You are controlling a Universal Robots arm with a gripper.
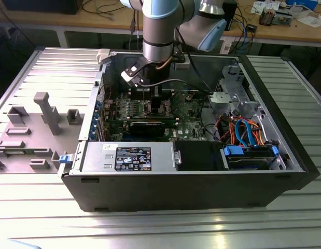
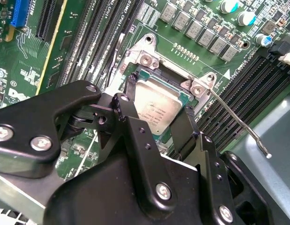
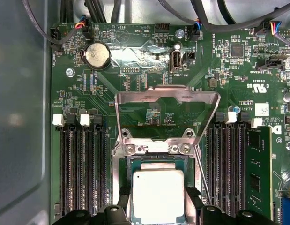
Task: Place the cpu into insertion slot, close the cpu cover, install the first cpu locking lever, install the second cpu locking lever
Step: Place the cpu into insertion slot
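- Here, the arm is lowered into the open computer case (image 1: 186, 181), which lies on its side on a ribbed metal table (image 1: 160, 228) in the exterior view.
- The gripper (image 2: 159, 101) is held directly over the insertion slot (image 3: 117, 178) on the green motherboard (image 3: 149, 47).
- Its two black fingers (image 2: 188, 119) are closed against opposite edges of the cpu (image 3: 158, 192), so the chip is gripped between them.
- The cpu is presented with its silvery face upward, within the slot's silver rim; a strip of the slot's dark interior is seen past one edge of the chip in the second wrist view.
- Whether the chip is fully seated or held just above the contacts cannot be told.
- The cpu cover (image 3: 166, 96) is swung open and raised from its hinge at the slot's far edge, and board components are seen through its cut-out middle.
- A thin silver locking lever (image 2: 238, 124) is lifted free beside the slot, and its hooked end is seen over the grey case wall.
- Rows of long black memory slots (image 3: 81, 173) are arranged on both sides of the slot.
- A round coin battery (image 3: 97, 55) is mounted on the board beyond the open cover.
- In the exterior view, a black graphics card (image 1: 150, 126) is seen just in front of the gripper, and a drive with blue latches (image 1: 248, 155) is set toward the exterior view's right.
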